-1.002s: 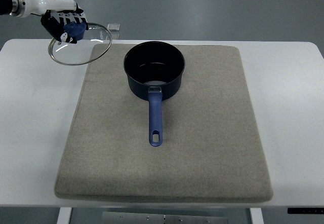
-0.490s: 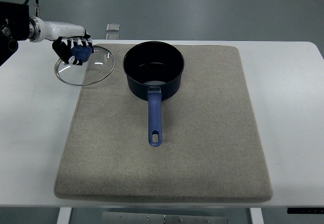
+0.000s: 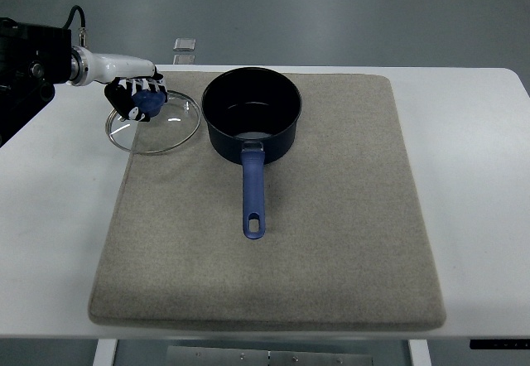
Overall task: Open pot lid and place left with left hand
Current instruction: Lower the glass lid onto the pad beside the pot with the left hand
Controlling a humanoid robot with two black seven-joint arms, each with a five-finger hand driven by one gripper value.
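Glass lid [image 3: 154,126] off the saucepan [image 3: 251,114], just left of it, straddling the mat [image 3: 331,233] edge and counter [image 3: 50,217]. Left robot hand [image 3: 139,98] grips its blue knob [image 3: 150,102] from above, probably for set-down. Pot open, handle toward camera.

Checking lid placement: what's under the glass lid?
Through the glass lid, the grey mat edge and white table show; the left hand covers the knob area.
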